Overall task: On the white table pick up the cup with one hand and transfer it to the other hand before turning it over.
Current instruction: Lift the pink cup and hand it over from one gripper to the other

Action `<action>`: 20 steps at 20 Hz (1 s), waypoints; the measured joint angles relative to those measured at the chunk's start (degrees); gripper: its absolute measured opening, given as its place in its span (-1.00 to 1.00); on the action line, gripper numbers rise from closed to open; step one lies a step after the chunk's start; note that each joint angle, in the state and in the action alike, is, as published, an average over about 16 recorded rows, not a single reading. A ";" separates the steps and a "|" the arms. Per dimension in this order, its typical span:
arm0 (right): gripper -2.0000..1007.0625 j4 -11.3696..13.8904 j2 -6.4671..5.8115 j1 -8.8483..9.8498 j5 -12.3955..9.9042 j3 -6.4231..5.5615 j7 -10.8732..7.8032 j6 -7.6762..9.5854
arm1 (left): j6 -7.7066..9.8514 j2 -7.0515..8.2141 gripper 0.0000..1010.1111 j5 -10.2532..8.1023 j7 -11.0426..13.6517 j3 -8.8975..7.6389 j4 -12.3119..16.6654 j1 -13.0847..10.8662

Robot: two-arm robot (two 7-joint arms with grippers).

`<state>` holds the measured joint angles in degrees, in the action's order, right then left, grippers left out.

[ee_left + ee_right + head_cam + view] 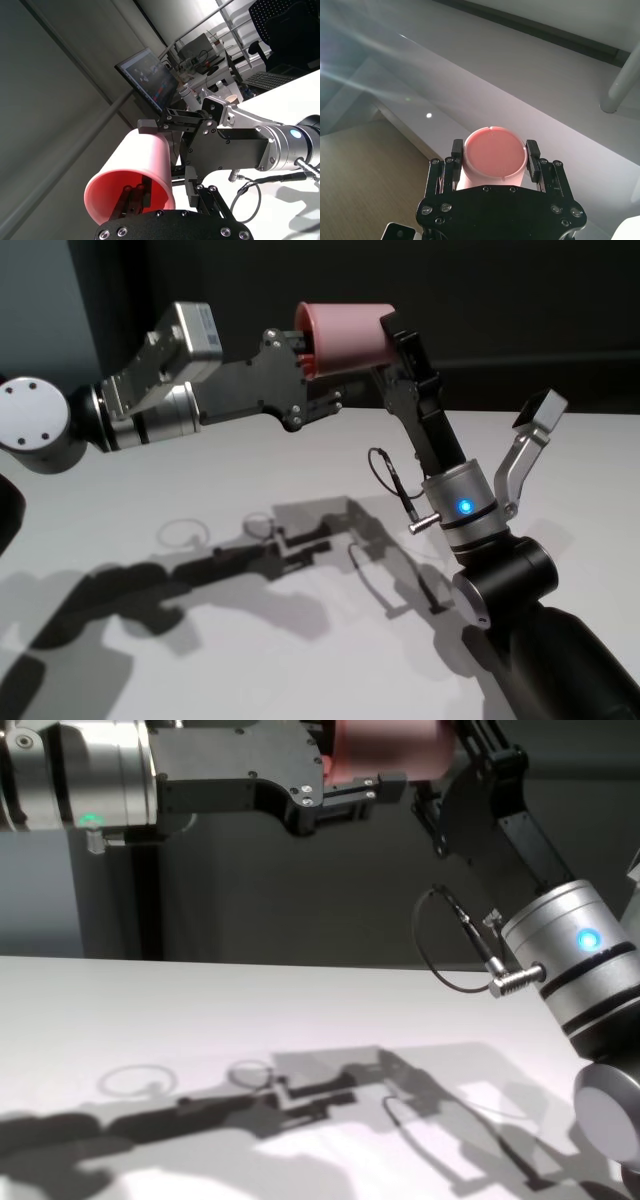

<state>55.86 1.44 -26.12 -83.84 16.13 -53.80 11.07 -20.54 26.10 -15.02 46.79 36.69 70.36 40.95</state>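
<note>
As seen from the head, holding the cup (345,332) high above the white table (200,640), well clear of the surface. Pink, plain, lying nearly on its side, with the open mouth turned left and the narrower base turned right. Grasped by the right claw (494,150), clenched on the cup with one black finger (532,152) pressed to each side of the wall, close to the base. Reaching up and leftward from the near right, on a silver arm with a blue light (465,507) and a loop of black cable (440,950) beside the wrist.

Meeting it from the left: the left claw (312,360), stretched out level on the arm with the green light (90,820), ending right at the cup's mouth and partly inside the rim. That claw is opening, letting go of the rim.

Below, on the table, only dark shadows (250,570) of both arms, plus two faint ring marks (137,1078) towards the left.
</note>
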 joint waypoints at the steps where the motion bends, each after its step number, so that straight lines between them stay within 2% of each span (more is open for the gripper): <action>1: 0.46 0.00 0.00 0.00 0.00 0.00 0.00 0.00 | 0.00 0.00 -0.10 0.00 0.00 0.00 0.00 0.00; 12: 0.46 0.00 -0.01 0.00 -0.01 -0.01 0.02 0.00 | -0.02 0.08 0.67 0.01 -0.18 -0.17 0.17 -0.24; 20: 0.46 0.00 -0.01 0.00 -0.01 -0.01 0.05 0.00 | -0.08 0.54 0.95 0.00 -0.46 -0.78 0.92 -1.18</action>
<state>55.85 1.44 -26.12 -83.85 16.12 -53.75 11.07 -20.62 26.65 -15.02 46.33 35.91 71.29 39.78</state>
